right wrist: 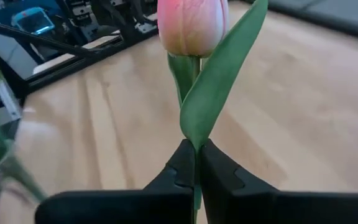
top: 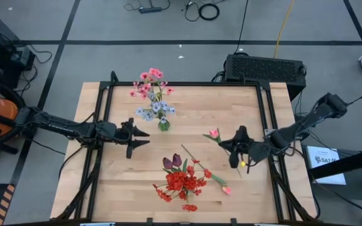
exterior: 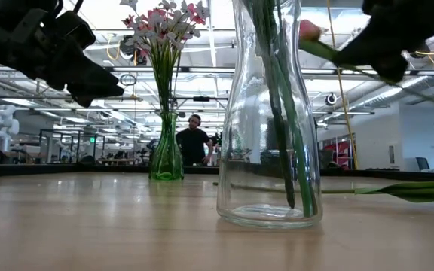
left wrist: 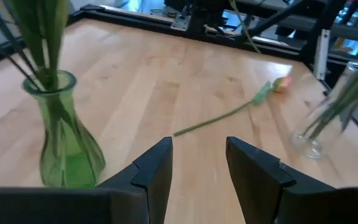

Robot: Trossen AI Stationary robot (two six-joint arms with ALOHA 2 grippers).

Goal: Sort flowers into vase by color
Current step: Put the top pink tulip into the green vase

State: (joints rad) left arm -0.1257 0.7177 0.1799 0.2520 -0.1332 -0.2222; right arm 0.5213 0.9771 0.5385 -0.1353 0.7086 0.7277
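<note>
My right gripper [top: 230,144] is over the table's right half, shut on a pink tulip whose bud [top: 214,133] points toward the table's left. My left gripper [top: 144,138] hovers open at left centre, just near-left of the green vase [top: 163,125], which holds pink blossoms and blue sprigs. A clear vase [exterior: 270,113] at the near middle holds the red clusters [top: 181,182] and maroon tulips [top: 172,162]. Another pink-budded flower [left wrist: 281,84] lies flat on the wood between the clear vase and my right gripper. My right gripper pinches the pink tulip's stem [right wrist: 195,152] between its two fingers, below the bud [right wrist: 191,25] where a long leaf [right wrist: 222,74] rises. The flower sticks out past the fingertips, lifted clear, high above the table in the low view.
Black frame rails run along the table's left and right edges. A black box [top: 266,68] sits beyond the far right corner. Bare wood lies between the green vase and my right gripper. A person [exterior: 194,143] stands in the room far behind the table.
</note>
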